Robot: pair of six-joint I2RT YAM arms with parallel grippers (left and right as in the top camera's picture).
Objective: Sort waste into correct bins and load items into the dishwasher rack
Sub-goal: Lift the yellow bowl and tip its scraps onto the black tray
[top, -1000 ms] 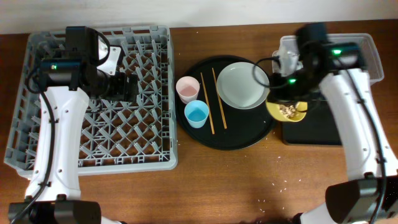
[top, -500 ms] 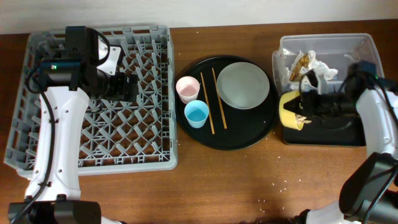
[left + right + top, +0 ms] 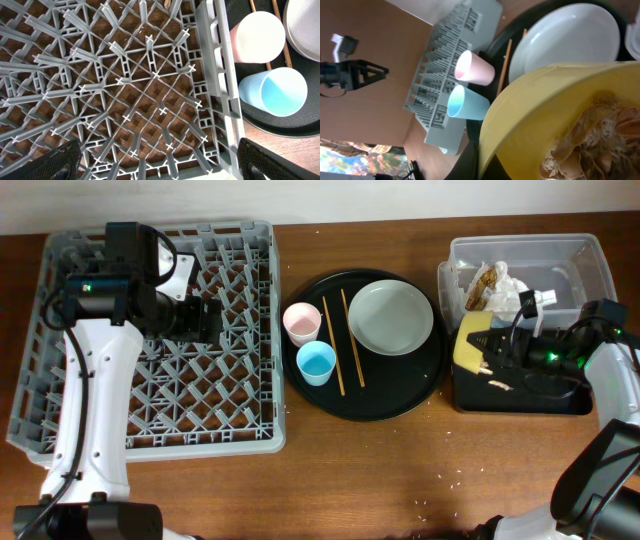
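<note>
The right jaws are closed on the yellow bowl (image 3: 470,340). The bowl is tipped on its side over the black tray (image 3: 520,404) at the right end of the counter (image 3: 350,480). The right wrist view shows beige food scraps (image 3: 592,145) inside the bowl, and a few bits lie in the black tray too. Just behind that tray is the clear tub (image 3: 585,255), with a white tissue (image 3: 510,285) and a brown wrapper (image 3: 485,280) in it. The left jaws are wide open and hold nothing. They hang over the dishwasher rack (image 3: 60,380), near its right side. Between the rack and the bins sits a round black tray (image 3: 390,392). On it are the pink cup (image 3: 301,323), the blue cup (image 3: 316,363) just beside it, 2 chopsticks (image 3: 331,345) and the plate (image 3: 390,317).
</note>
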